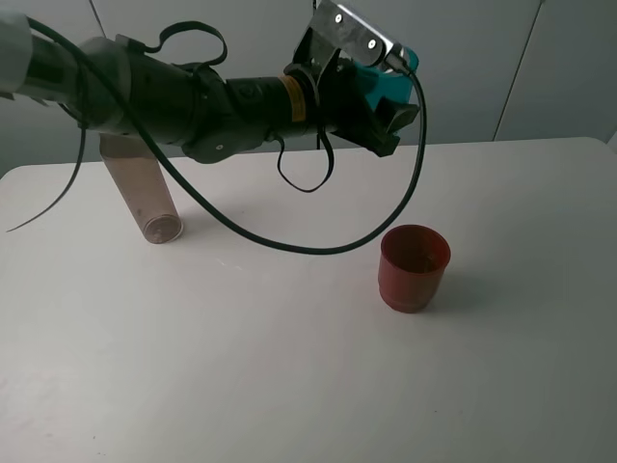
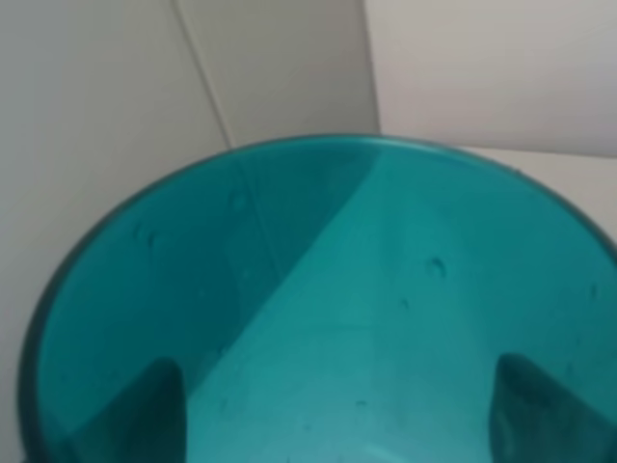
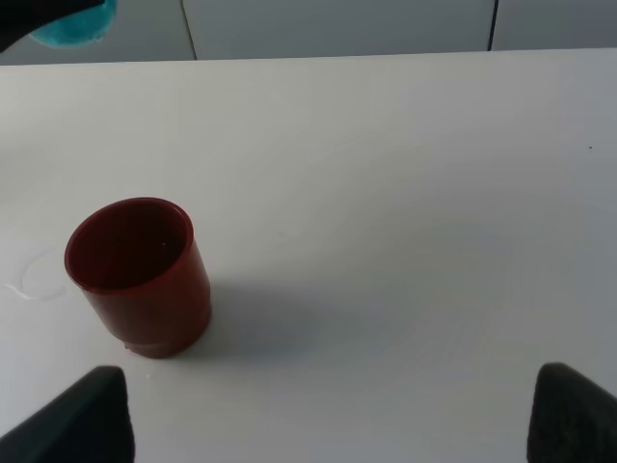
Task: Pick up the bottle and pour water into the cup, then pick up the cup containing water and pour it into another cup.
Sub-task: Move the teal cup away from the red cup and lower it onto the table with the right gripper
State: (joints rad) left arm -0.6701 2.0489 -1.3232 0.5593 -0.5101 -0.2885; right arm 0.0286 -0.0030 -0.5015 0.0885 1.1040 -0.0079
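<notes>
The white table (image 1: 289,386) carries the red-brown cup (image 1: 415,267) (upright) and the bottle (image 1: 145,193).

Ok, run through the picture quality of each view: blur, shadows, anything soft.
Exterior high: even, soft light; the red cup casts a faint shadow; the arm looks sharp. Left wrist: the teal cup fills the frame, close and slightly soft, the fingers dark through it. Right wrist: the fingertips are blurred, while the red cup is fairly crisp, its shadow soft.
</notes>
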